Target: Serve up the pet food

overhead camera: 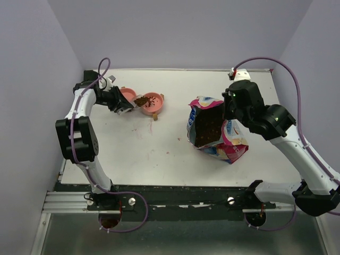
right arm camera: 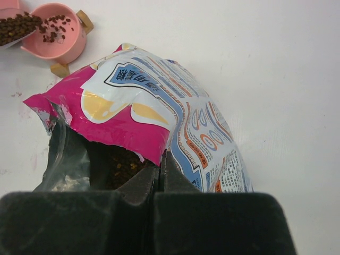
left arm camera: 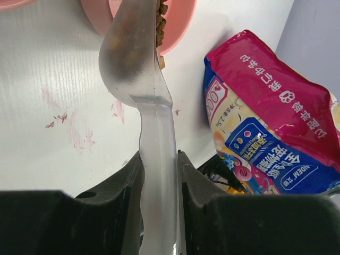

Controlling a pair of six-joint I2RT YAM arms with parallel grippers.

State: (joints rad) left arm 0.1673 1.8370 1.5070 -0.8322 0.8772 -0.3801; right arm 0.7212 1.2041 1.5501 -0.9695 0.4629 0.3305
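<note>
My left gripper [overhead camera: 123,107] is shut on the handle of a clear plastic scoop [left arm camera: 143,79]. The scoop holds dark brown pet food [overhead camera: 141,100] and hangs over the rim of a pink bowl [overhead camera: 154,106]; the same kibble shows in the left wrist view [left arm camera: 160,21]. Some kibble lies in the bowl [right arm camera: 54,27]. My right gripper [overhead camera: 227,112] is shut on the torn top edge of the pink bag [overhead camera: 218,133] and holds it open. More kibble shows inside the bag [right arm camera: 119,164].
A second pink bowl [overhead camera: 129,94] sits behind my left gripper near the back left. A few stray kibble pieces lie on the white table [overhead camera: 159,154], and one tan tab sticks out at the front of the bowl [overhead camera: 155,117]. Purple walls close in the sides.
</note>
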